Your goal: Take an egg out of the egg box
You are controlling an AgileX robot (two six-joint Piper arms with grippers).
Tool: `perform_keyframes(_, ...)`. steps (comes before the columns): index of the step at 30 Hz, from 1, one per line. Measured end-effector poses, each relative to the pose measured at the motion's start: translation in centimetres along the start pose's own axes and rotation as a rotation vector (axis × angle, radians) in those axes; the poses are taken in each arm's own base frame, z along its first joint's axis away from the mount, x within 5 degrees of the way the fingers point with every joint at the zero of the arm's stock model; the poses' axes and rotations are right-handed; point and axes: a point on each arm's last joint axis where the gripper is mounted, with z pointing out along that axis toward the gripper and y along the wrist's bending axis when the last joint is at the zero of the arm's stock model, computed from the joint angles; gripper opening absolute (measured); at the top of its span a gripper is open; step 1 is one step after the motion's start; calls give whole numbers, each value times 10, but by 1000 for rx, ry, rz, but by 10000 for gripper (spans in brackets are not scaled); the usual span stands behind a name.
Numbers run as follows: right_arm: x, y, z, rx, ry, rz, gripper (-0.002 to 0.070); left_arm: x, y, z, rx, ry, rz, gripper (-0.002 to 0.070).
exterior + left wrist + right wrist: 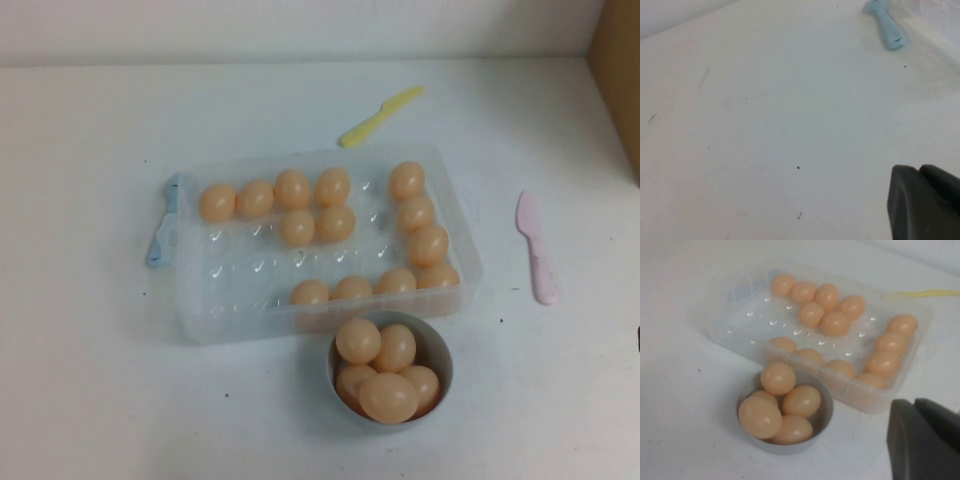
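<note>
Right hand (927, 440) shut, white table (90, 400)

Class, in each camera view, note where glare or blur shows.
High view: white glints dot the egg box base. Right wrist view: same glints; the shut right pincer is a blurred dark shape. Left wrist view: left pincer blurred over the table.

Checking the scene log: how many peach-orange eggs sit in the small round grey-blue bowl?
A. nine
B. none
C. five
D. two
C: the high view shows five peach-orange eggs heaped in the small round grey-blue bowl, just in front of the clear plastic egg box.
</note>
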Motion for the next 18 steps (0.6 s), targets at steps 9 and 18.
perform_keyframes(9,2,-1,0,13,27,-34,-17,0,0,0,0,0,0,-3)
perform_keyframes(18,27,-4,6,74,-145,-66,-17,0,0,0,0,0,0,-3)
